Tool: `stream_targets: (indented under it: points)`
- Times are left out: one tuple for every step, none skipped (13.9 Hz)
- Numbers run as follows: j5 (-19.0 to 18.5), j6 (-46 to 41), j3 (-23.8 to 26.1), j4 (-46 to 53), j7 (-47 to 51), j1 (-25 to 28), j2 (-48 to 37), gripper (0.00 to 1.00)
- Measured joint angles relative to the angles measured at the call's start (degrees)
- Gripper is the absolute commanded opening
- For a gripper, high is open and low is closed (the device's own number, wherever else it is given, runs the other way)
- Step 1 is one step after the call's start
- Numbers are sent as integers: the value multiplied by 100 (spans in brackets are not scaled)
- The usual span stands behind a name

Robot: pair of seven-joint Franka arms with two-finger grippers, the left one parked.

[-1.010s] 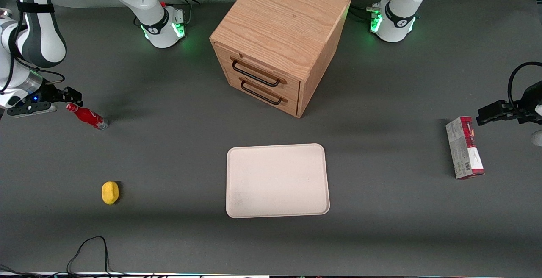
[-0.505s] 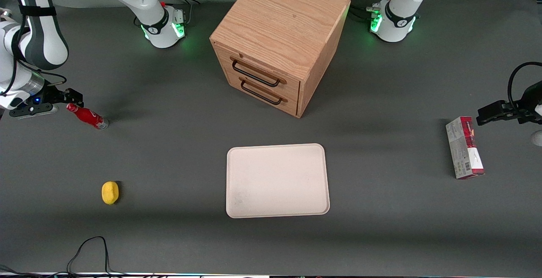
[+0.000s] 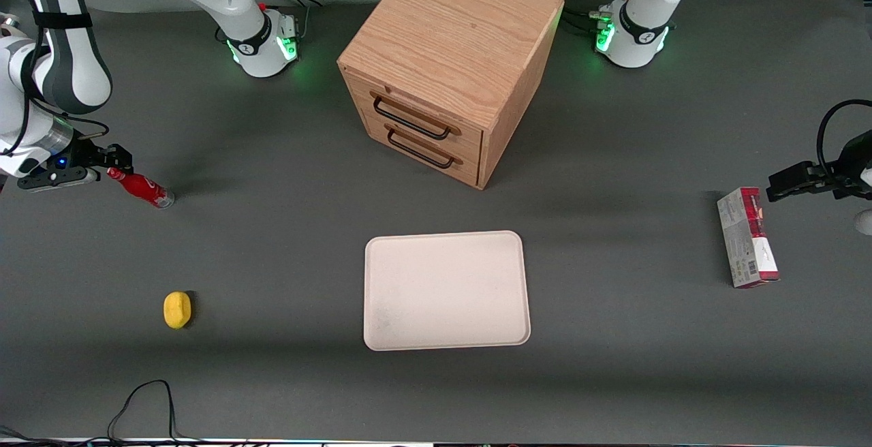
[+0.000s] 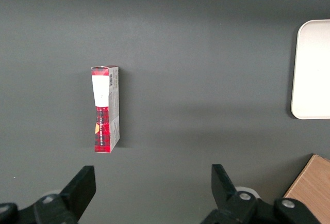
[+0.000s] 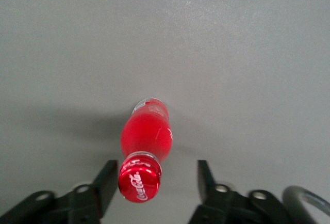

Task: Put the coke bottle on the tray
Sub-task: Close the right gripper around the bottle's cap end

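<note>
The coke bottle (image 3: 142, 188) is a small slim red bottle with a red cap and a silvery base. It stands on the dark table toward the working arm's end. My right gripper (image 3: 120, 159) hovers at its cap, open. In the right wrist view the red cap of the coke bottle (image 5: 147, 136) sits between the spread fingers of the gripper (image 5: 155, 170), closer to one finger (image 5: 107, 175) and touching neither. The cream-white tray (image 3: 446, 290) lies flat mid-table, nearer the front camera than the cabinet; its corner shows as tray (image 4: 314, 69) in the left wrist view.
A wooden cabinet (image 3: 449, 58) with two drawers stands above the tray in the front view. A yellow lump (image 3: 177, 309) lies nearer the camera than the bottle. A red-and-grey carton (image 3: 746, 237) lies toward the parked arm's end. A black cable (image 3: 146, 399) loops at the table's front edge.
My right gripper has edged slightly down toward the bottle's cap. The bottle and everything else have stayed put.
</note>
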Motion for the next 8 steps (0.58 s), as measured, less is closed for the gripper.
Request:
stream_targets:
  points:
    - [4,-3,0,0,0,2,0,27]
    - [6,-4,0,0,0,11,0,17]
    - [24,-11,1,2,0,30,0,11]
    - [24,-12,2,5,0,43,1,5]
    - [28,-26,2,8,0,44,1,0]
    - [63,-93,5,27,0,50,1,0]
    - [120,-267,17,85,0,81,1,0]
    - [178,-542,34,214,0,138,1,0]
